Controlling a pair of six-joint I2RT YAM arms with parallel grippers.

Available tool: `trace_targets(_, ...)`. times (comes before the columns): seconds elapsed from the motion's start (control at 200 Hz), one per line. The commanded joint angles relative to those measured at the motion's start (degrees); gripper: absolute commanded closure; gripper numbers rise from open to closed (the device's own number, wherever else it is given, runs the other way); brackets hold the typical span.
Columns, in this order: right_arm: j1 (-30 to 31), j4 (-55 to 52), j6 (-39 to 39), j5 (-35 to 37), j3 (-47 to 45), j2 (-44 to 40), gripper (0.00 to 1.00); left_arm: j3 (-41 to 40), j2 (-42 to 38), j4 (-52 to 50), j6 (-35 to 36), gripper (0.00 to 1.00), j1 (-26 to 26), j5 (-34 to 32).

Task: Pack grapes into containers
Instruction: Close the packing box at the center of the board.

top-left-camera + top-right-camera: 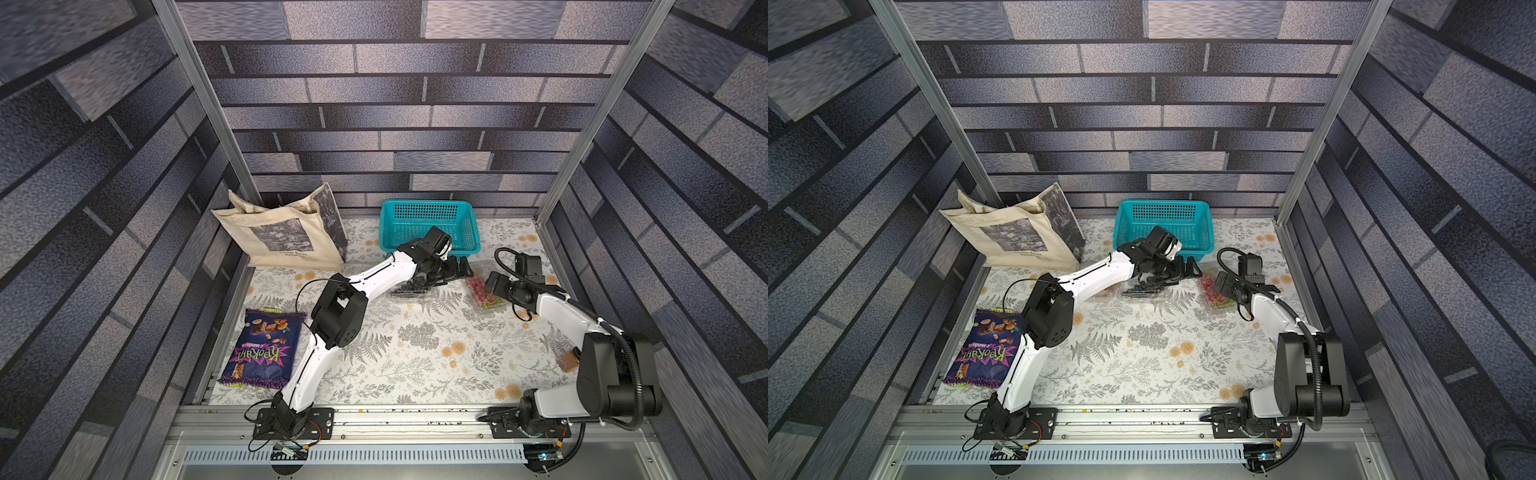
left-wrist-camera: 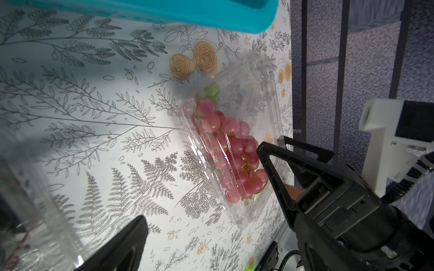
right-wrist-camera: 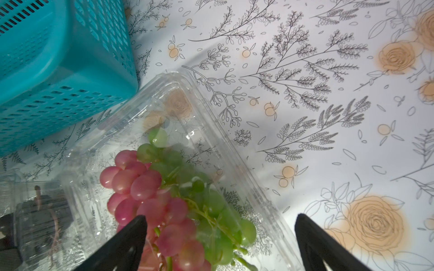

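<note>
A clear container (image 1: 484, 298) (image 2: 249, 98) (image 3: 187, 93) holds red-pink and green grapes (image 2: 225, 145) (image 3: 150, 187) (image 1: 1212, 293). My right gripper (image 1: 487, 289) (image 3: 218, 244) hangs open right over it, one black finger on either side of the bunch. A second clear container (image 1: 413, 293) (image 1: 1144, 291) (image 2: 28, 211) with dark grapes lies just left, under my left wrist. My left gripper (image 1: 461, 268) (image 2: 218, 246) is open and empty above bare cloth between the two containers. Whether the lids are shut is unclear.
A teal basket (image 1: 428, 226) (image 3: 58, 70) stands just behind both containers. A beige tote bag (image 1: 282, 237) leans at the back left. A purple snack bag (image 1: 262, 349) lies at the front left, and a small brown object (image 1: 567, 362) sits by the right arm.
</note>
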Motion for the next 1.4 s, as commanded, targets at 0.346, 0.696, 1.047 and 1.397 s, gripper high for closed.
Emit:
trace_targets(0.346,0.35,-1.34,0.67,1.45,-0.32,0.66,0.00,8.68,5.54,-0.83,-5.33,0.00,-2.98,-0.86)
trace_targets(0.696,0.18,-1.70,0.47,2.66,-0.96,-0.69,0.00,7.83,6.31,-0.11,-5.88,0.00,-1.32,-4.90)
trace_targets(1.047,-1.30,-2.82,1.62,1.90,-0.47,-1.95,0.00,9.44,8.76,2.13,-8.44,0.00,-1.91,-4.28)
trace_targets(1.397,-2.55,-4.74,3.33,0.73,0.49,-2.40,0.00,10.87,9.32,1.57,-8.03,0.00,-2.72,-4.00)
